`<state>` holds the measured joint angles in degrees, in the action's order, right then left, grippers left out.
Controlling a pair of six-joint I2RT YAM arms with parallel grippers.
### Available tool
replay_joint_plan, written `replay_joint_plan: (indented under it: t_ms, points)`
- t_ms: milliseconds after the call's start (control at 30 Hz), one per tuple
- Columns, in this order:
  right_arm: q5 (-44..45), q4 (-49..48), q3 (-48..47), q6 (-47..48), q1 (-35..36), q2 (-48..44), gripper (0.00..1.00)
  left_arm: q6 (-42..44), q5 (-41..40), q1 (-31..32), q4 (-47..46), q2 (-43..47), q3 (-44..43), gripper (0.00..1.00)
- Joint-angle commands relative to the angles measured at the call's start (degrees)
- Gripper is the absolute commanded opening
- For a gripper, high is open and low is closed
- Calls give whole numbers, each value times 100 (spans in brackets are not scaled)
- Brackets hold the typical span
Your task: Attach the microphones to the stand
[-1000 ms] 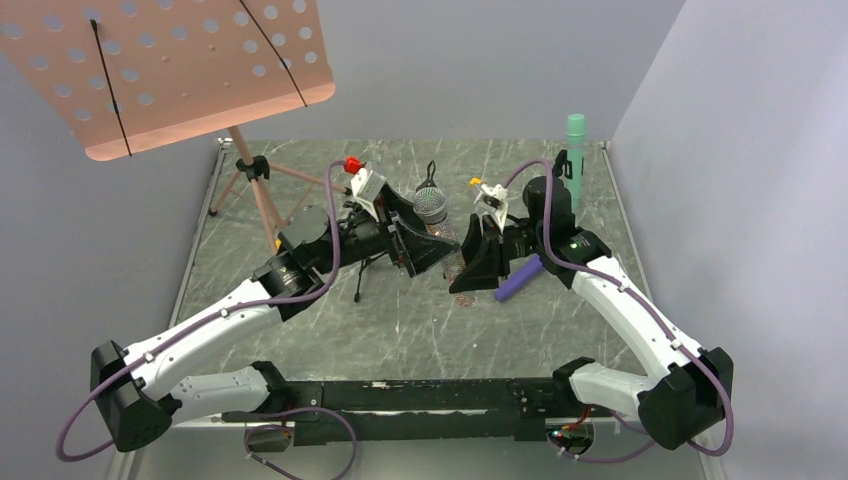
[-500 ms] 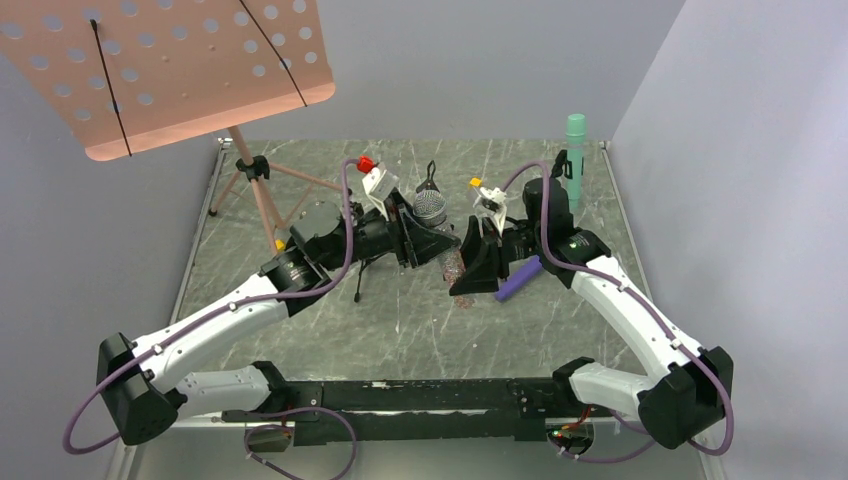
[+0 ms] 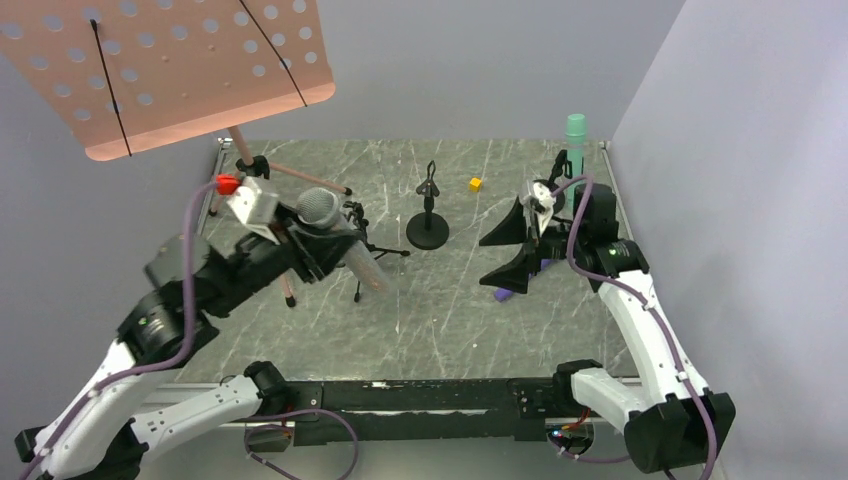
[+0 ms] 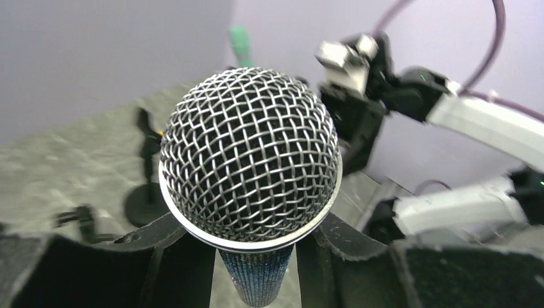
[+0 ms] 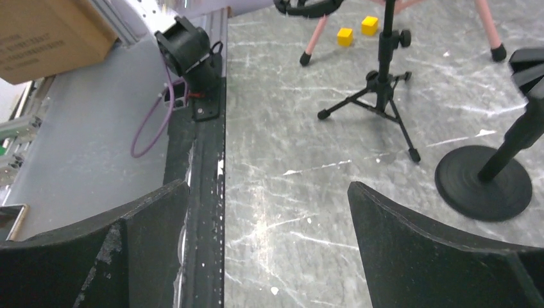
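My left gripper (image 3: 322, 248) is shut on the glittery grey-brown microphone (image 3: 322, 208) and holds it off the table at the left, its silver mesh head (image 4: 250, 154) filling the left wrist view. Its body (image 4: 260, 276) sits between the left fingers (image 4: 353, 237). My right gripper (image 3: 512, 245) hangs open and holds nothing, high above the purple microphone (image 3: 504, 293), which it mostly hides. The teal-green microphone (image 3: 575, 135) stands upright at the back right. A round-base stand (image 3: 428, 228) and a small tripod stand (image 5: 383, 83) stand mid-table.
A pink perforated music stand (image 3: 170, 70) on thin legs rises at the back left. A yellow cube (image 3: 475, 184) lies beyond the round-base stand; two yellow cubes (image 5: 346, 36) show in the right wrist view. A cardboard box (image 5: 45, 32) sits off the table.
The left gripper closed on the glittery microphone, lifted it and swung back to the left. The right gripper opened, let it go and drew back to the right.
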<state>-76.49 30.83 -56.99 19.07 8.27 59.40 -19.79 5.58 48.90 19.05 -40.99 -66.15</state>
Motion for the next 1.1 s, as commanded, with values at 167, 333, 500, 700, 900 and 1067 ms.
replay_joint_plan:
  t_ms: [167, 333, 500, 700, 900, 1067]
  points:
    - [295, -437, 727, 611, -95, -124, 100, 1345, -2056, -454, 1207, -361, -946, 0]
    - [276, -626, 891, 498, -131, -218, 100, 1438, -1520, -1112, 849, -710, -961, 0]
    - [231, -685, 928, 453, -168, -243, 100, 1395, -978, -1576, 548, -1011, -1028, 0]
    - [224, -666, 927, 462, -186, -260, 100, 1233, -613, -1968, 287, -1057, -755, 0]
    - [208, -657, 918, 466, -186, -233, 100, 1013, -101, -2227, 83, -954, -469, 0]
    - [213, -635, 918, 481, -195, -218, 100, 896, 158, -2306, -22, -823, -254, 0]
